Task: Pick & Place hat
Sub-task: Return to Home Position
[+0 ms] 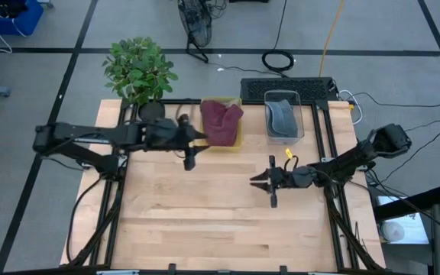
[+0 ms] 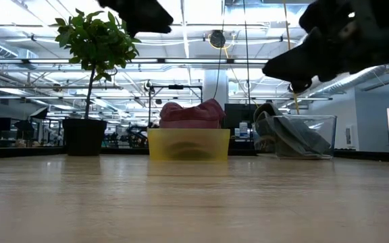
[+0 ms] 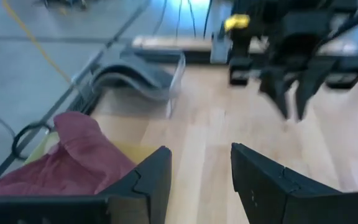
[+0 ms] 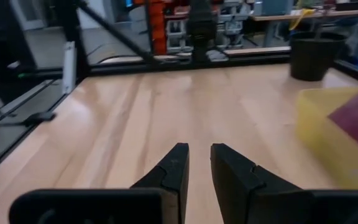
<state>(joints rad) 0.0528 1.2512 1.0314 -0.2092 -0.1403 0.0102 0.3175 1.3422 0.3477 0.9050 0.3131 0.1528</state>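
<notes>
1. Crumpled red fabric caps (image 1: 221,121) lie heaped in the yellow plastic bin (image 2: 189,145), seemingly delivered.
2. Left hand (image 3: 201,152), fingers parted and empty, hovers beside it.
3. Right hand (image 4: 199,149), narrowly parted and empty, hangs over the wooden surface (image 1: 205,221).

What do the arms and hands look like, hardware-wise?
The left arm and right arm are dark, slim and jointed. The left hand and right hand each have two black, wedge-shaped fingers. A small yellow tag sits near the right arm's wrist.
</notes>
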